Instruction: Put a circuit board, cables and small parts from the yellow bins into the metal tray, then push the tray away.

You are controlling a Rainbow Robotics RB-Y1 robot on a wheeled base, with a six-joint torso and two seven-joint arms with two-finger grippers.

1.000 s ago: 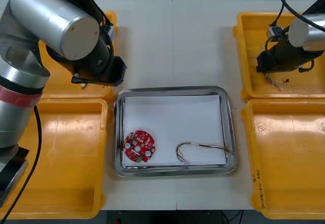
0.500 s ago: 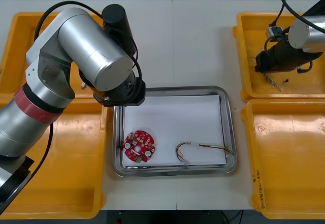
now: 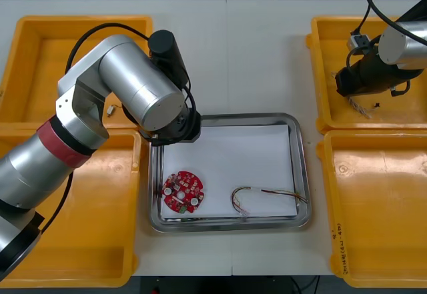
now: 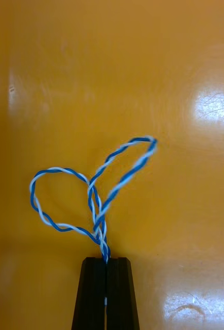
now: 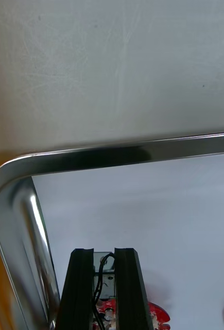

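My left arm (image 3: 150,97) reaches over the far left corner of the metal tray (image 3: 301,174). In the left wrist view my left gripper (image 5: 104,252) is shut on a small metal part (image 5: 102,281) with a thin black wire, held above the tray's white inside. The round red circuit board (image 3: 183,192) and a red and yellow cable (image 3: 263,195) lie in the tray's near half. My right gripper (image 3: 347,86) is down in the far right yellow bin (image 3: 320,61). Its fingers (image 4: 106,260) are shut on the twisted blue and white cable (image 4: 91,196), which loops over the bin floor.
Another small metal part (image 3: 110,111) lies in the far left yellow bin (image 3: 40,61). The near left bin (image 3: 73,207) and the near right bin (image 3: 380,207) flank the tray. Bare table runs beyond the tray's far rim (image 5: 117,154).
My left arm has swung right from the far left bin to the tray's far left corner. My right gripper has shut on the blue and white cable.
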